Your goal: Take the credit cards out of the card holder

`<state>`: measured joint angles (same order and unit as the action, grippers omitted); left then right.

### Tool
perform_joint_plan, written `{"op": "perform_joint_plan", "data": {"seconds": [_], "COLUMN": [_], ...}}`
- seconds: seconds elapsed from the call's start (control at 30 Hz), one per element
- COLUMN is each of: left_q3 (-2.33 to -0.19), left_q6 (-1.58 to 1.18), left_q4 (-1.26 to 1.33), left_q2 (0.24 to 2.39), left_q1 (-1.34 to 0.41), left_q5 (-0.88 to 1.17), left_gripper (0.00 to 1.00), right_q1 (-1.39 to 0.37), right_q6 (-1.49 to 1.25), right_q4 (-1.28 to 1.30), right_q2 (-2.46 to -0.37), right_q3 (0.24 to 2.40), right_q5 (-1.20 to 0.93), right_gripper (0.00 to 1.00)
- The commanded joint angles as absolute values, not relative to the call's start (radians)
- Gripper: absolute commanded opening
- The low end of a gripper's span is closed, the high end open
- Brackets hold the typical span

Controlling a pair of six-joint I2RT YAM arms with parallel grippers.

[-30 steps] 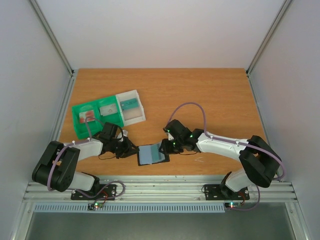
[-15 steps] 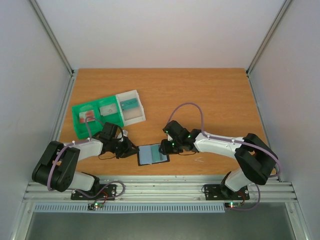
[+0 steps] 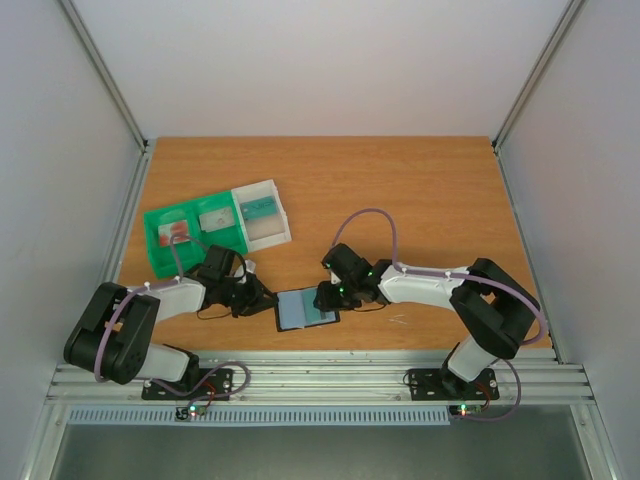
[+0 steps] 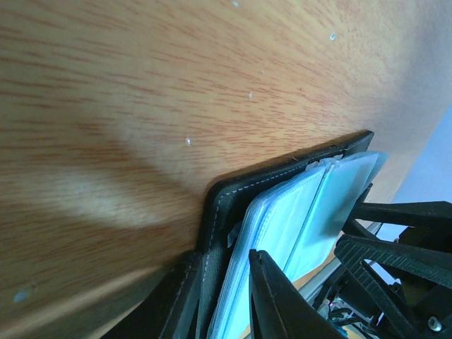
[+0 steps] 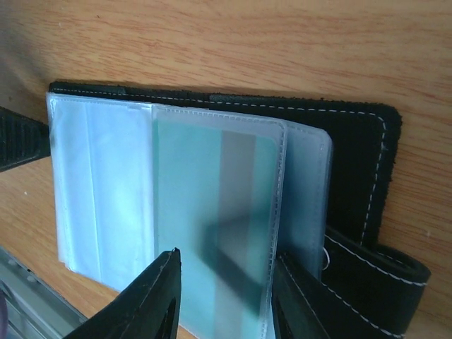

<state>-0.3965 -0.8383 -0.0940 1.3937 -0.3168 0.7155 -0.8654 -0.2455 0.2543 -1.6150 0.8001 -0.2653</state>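
The card holder [image 3: 296,311] lies open near the table's front edge, black cover [image 5: 357,162] down and pale blue-grey pockets up. My left gripper [image 3: 263,298] is shut on the holder's left edge: in the left wrist view its fingers [image 4: 272,300] pinch the black cover [image 4: 224,201] and the sleeves. My right gripper [image 3: 326,298] hovers at the holder's right side. In the right wrist view this gripper [image 5: 224,296] is open, its fingertips straddling a teal credit card [image 5: 205,212] that sits inside a clear sleeve. The snap tab [image 5: 381,282] shows at the lower right.
A green compartment tray [image 3: 160,262] stands at the back left holding a red-blotched card [image 3: 172,232] and a pale card [image 3: 213,217]. Against its right side sits a clear-white box [image 3: 268,232] with a teal card [image 3: 258,207]. The front table edge lies just below the holder.
My right gripper has slid left onto the holder's right half and its jaws have widened. The left gripper and the holder have stayed put.
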Motion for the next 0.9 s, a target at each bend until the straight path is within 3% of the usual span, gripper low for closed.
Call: {"op": "perform_joint_plan", "data": {"seconds": [0.0,0.13,0.4,0.73,0.87], "left_q3": [-0.368,-0.366,-0.356,-0.395,-0.398], "left_q6": [-0.832,-0.831,-0.856,-0.855,-0.864], "left_q4": [-0.095,-0.094,-0.085,-0.274,-0.264], "left_q2": [1.396,1.397,1.358,1.145,1.094], "left_q1": [-0.327,-0.328,-0.327,-0.327,-0.328], "left_q5": [0.676,0.678,0.679,0.600,0.620], "left_gripper": [0.21,0.21,0.21,0.27,0.23], "right_q1": [-0.871,-0.873,-0.926,-0.911,-0.891], "right_q6": [-0.264,-0.265,-0.315,-0.286,-0.291], "right_q4": [0.214,0.173,0.080,0.169,0.140], "right_q2": [-1.613,-1.549,-1.589,-1.607,-1.633], "right_q3": [0.803,0.807,0.859,0.847,0.827], "right_q5": [-0.293,-0.392,-0.560,-0.396,-0.385], "right_gripper": [0.36,0.31,0.34,0.24,0.22]}}
